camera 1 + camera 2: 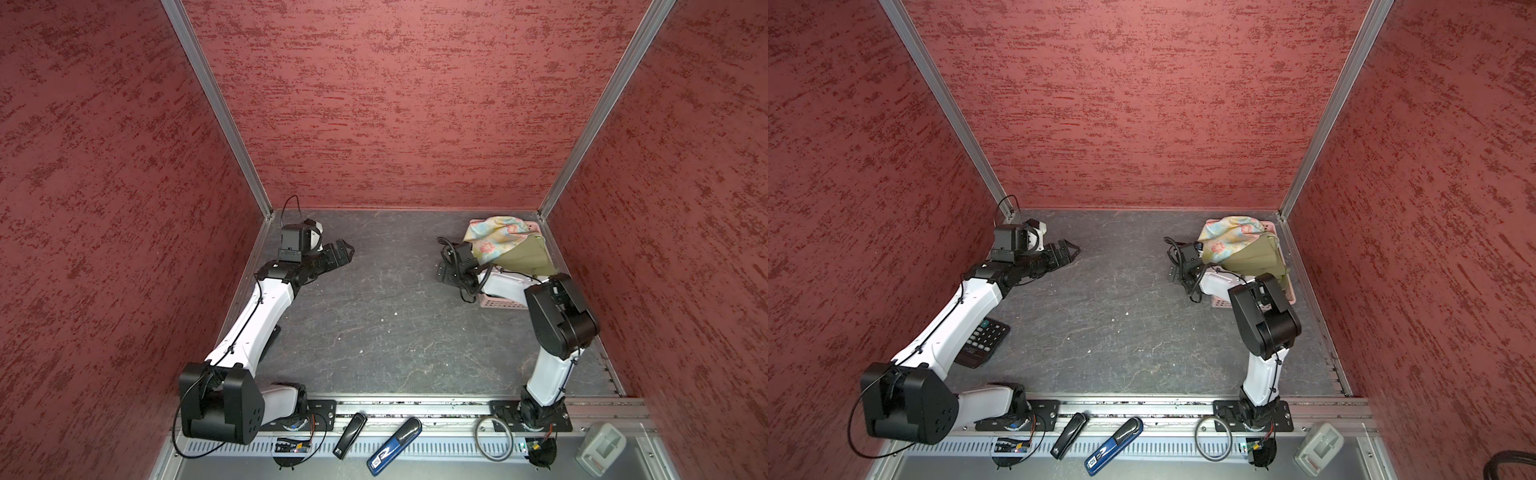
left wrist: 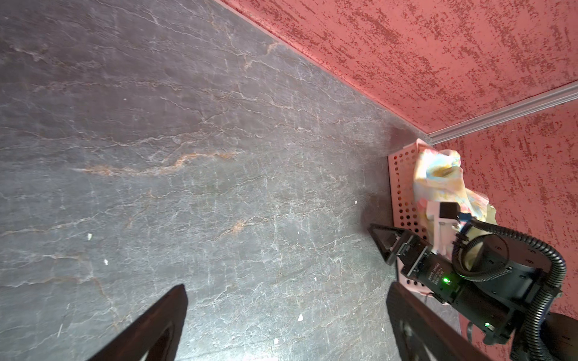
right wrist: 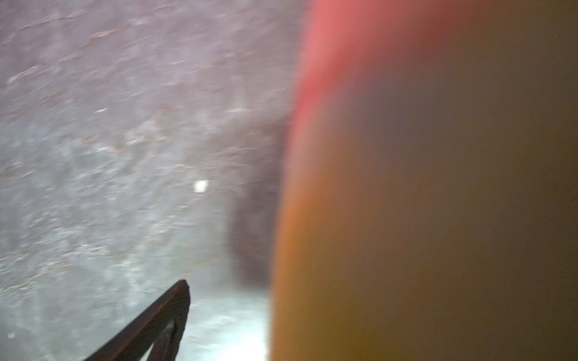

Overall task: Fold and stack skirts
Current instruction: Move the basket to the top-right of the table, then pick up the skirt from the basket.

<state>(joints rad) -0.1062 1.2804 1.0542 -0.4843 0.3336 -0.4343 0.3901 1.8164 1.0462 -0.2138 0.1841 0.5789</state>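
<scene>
The left hand [image 1: 347, 249] is open, its two dark fingers [image 2: 162, 318] spread wide with nothing between them. It hangs well above the far left part of the counter [image 1: 374, 324], pointing toward the middle. In the left wrist view only bare grey, veined surface lies between those fingers. The right hand [image 1: 443, 272] is open too and grips nothing. It sits low, just beside the wall of the pink basket [image 1: 498, 302] that faces the counter's middle; whether it touches that wall cannot be told. Its own wrist view is badly blurred: one finger [image 3: 170, 301] shows over the counter, and a pink and orange-brown smear fills the rest

The perforated basket stands in the far right corner of the counter. The skirts are in it, heaped above its rim. The floral skirt [image 1: 494, 237] lies toward the back wall and droops over the rim on the side nearest the right hand. The olive-green skirt [image 1: 525, 254] rests against it, toward the right wall and the right arm

Well apart from the basket, a dark calculator [image 1: 986, 337] lies on the counter partly beneath the left arm, seen in a top view. Along the front rail lie a black stapler [image 1: 351, 434], a blue stapler [image 1: 395, 444] and a grey cable ring [image 1: 493, 438]
</scene>
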